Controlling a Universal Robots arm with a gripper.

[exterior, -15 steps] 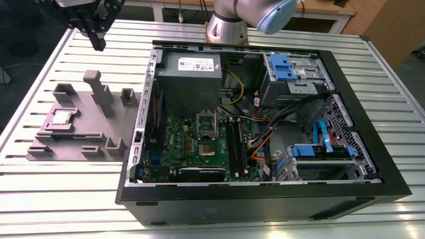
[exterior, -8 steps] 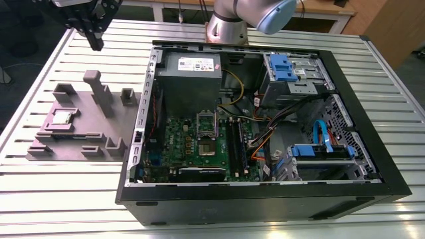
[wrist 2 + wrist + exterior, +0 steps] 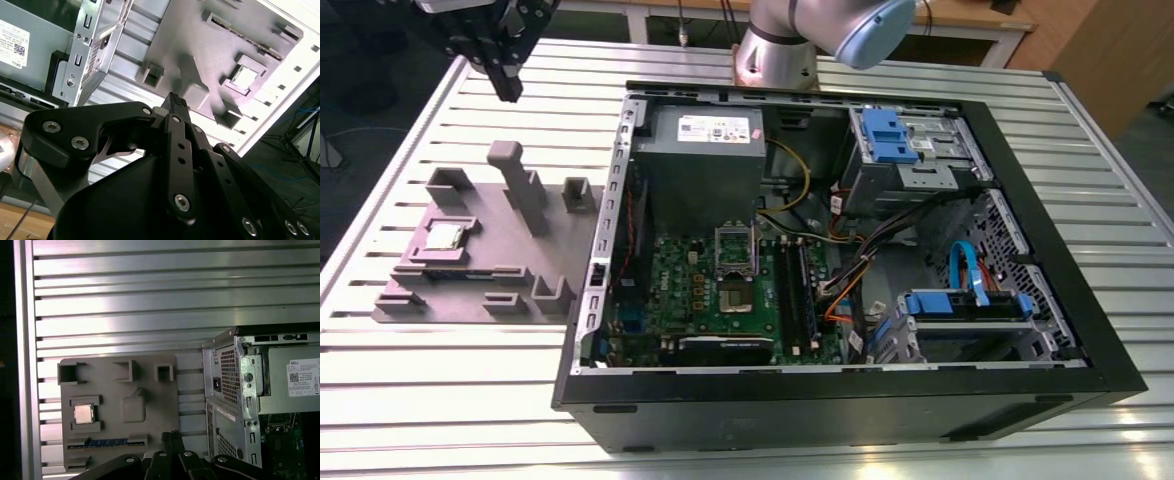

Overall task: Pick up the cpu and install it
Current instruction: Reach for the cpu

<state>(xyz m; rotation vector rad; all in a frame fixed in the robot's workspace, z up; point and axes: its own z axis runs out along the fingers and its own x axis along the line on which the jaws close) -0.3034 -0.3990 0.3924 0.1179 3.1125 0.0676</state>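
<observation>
In the exterior view, the gripper [image 3: 511,88] hangs high above the grey-mauve tray [image 3: 540,265], over its side near the computer case. Its fingertips are pressed together with nothing between them. The cpu [image 3: 447,237] lies flat in a square recess of the tray, towards the tray's side on the exterior view's left. A tall post [image 3: 518,185] rises from the tray between the cpu and the open computer case [image 3: 854,400], which stands just beside the tray. Bare slats lie open beyond the tray's far edge.

In the second wrist view, the gripper [image 3: 175,101] points at the tray [image 3: 200,45], with the cpu [image 3: 245,76] off to one side of the fingertips and the case's metal frame [image 3: 92,40] at the tray's other side.

In the first wrist view, the cpu [image 3: 83,413] sits near the tray's [image 3: 150,385] outer edge. The gripper [image 3: 172,436] is over the tray's opposite part, near the computer case [image 3: 232,390].
</observation>
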